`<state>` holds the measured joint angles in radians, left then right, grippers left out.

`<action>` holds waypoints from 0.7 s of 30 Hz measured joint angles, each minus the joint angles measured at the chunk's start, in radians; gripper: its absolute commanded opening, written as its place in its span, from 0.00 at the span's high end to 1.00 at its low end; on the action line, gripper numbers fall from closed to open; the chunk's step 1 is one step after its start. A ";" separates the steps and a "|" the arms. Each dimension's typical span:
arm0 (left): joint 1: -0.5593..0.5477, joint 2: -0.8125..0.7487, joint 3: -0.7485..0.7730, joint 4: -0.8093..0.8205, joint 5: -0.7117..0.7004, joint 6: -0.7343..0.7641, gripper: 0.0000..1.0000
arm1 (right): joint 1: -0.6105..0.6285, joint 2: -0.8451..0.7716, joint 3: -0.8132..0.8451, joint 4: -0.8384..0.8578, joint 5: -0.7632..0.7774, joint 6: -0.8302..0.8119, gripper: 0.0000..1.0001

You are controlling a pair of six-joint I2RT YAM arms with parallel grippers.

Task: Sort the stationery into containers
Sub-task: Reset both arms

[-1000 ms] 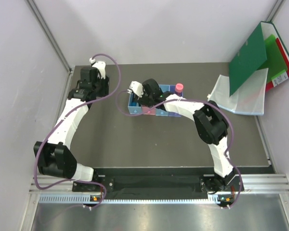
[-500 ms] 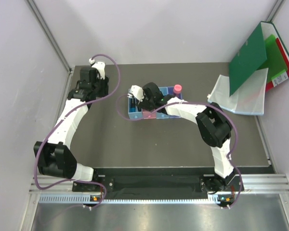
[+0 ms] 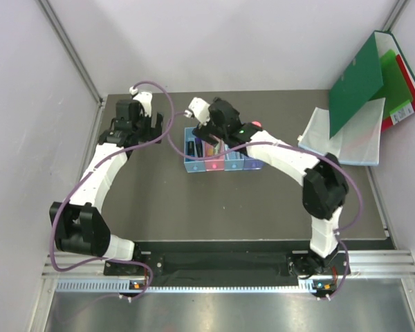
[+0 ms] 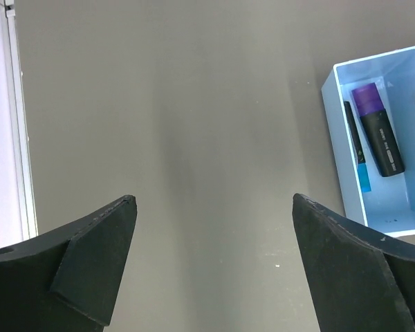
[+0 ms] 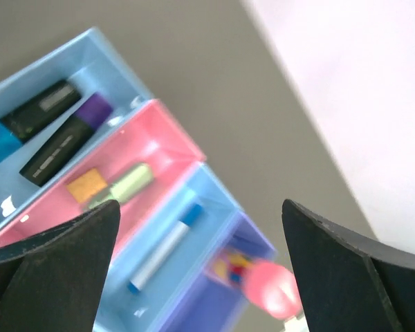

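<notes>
The left fingers [image 4: 214, 200] are spread wide with nothing between them, hanging over bare desk [image 4: 194, 104] at the left of the top view. The right fingers [image 5: 200, 205] also gape wide and empty, above the containers [image 3: 193, 166], a row of four joined bins just above the centre of the top view. From the right wrist view the bins run diagonally from upper left to lower right: light blue, pink, light blue, then a purplish one. In the first bin the black marker with cyan cap [image 5: 40, 105] and the purple marker [image 5: 63, 142] lie side by side; both also show at the right edge of the left wrist view. The pink bin holds the tiny orange block [image 5: 86, 185] with a pale greenish pen [image 5: 126, 182] right next to it. The white-blue pen [image 5: 163, 247] lies lengthwise in the third bin. The pink-capped tube [image 5: 273, 290] stands in the last bin, its cap blurred at the bottom edge of the frame. At the upper right of the top view, green and red folders [image 3: 358, 84] lean against the wall beside a pale sheet [image 3: 346, 144], well apart from the bins.
</notes>
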<state>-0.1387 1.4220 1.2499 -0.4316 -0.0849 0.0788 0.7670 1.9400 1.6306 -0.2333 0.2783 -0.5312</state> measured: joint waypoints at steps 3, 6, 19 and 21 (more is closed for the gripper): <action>0.000 -0.004 0.014 -0.006 0.002 0.005 0.01 | 0.006 -0.140 0.000 -0.032 0.053 0.026 0.00; 0.001 -0.041 0.019 -0.026 0.002 0.031 0.01 | 0.010 -0.296 0.002 -0.092 0.097 0.046 0.00; 0.043 -0.413 -0.050 -0.294 0.265 0.142 0.01 | -0.097 -0.851 -0.136 -0.622 -0.025 0.280 0.00; 0.045 -0.459 -0.075 -0.322 0.303 0.152 0.01 | -0.127 -0.895 -0.159 -0.650 -0.024 0.307 0.00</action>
<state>-0.0940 0.9634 1.1751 -0.7536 0.2176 0.2310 0.6399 1.0454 1.4712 -0.8837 0.2539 -0.2237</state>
